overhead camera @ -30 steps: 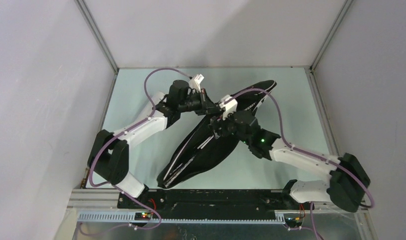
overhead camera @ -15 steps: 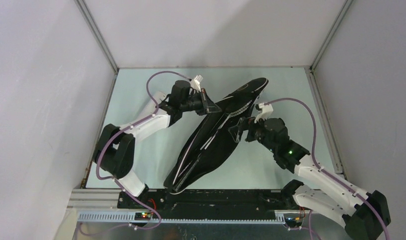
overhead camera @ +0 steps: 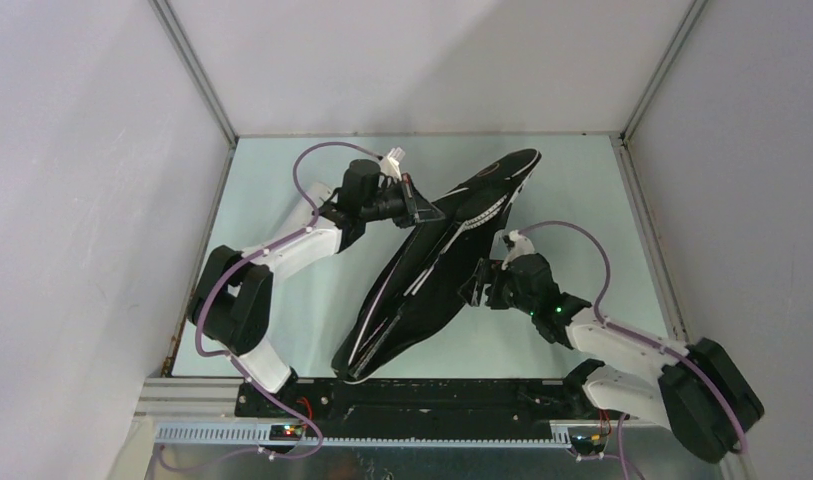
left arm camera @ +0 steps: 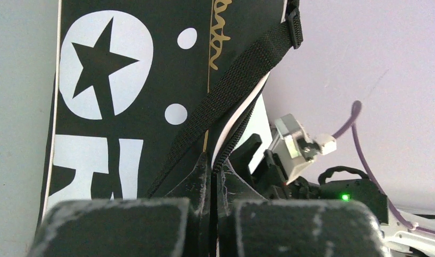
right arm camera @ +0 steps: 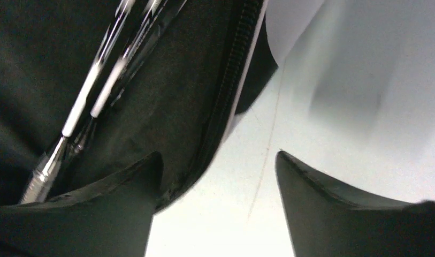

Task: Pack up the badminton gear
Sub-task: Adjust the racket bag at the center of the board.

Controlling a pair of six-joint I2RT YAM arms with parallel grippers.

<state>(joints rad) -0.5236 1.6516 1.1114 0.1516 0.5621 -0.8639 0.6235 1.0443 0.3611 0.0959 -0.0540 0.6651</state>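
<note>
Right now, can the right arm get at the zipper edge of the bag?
Probably yes: the right gripper is open, with the zipper edge of the bag lying between its fingers and nothing blocking. The left gripper pinches the bag elsewhere.

bag (overhead camera: 432, 270): black woven cloth, matt; the white print on it is flat and smooth.
strap (left arm camera: 226, 101): coarse ribbed webbing, matt black.
zip (right arm camera: 228, 101): fine black teeth on cloth tape, white piping alongside.
racket shafts (right arm camera: 80, 115): metal, glossy, bright highlights.
left gripper (left arm camera: 211, 171) fingers (left arm camera: 113, 225): black, grainy, scuffed grey at the edges.
right gripper (right arm camera: 219, 155) fingers (right arm camera: 333, 209): black, matt, smoother.
table (overhead camera: 282, 200): pale green, smooth, faint sheen.
arm shells (overhead camera: 292, 248): white plastic, slightly glossy.
</note>
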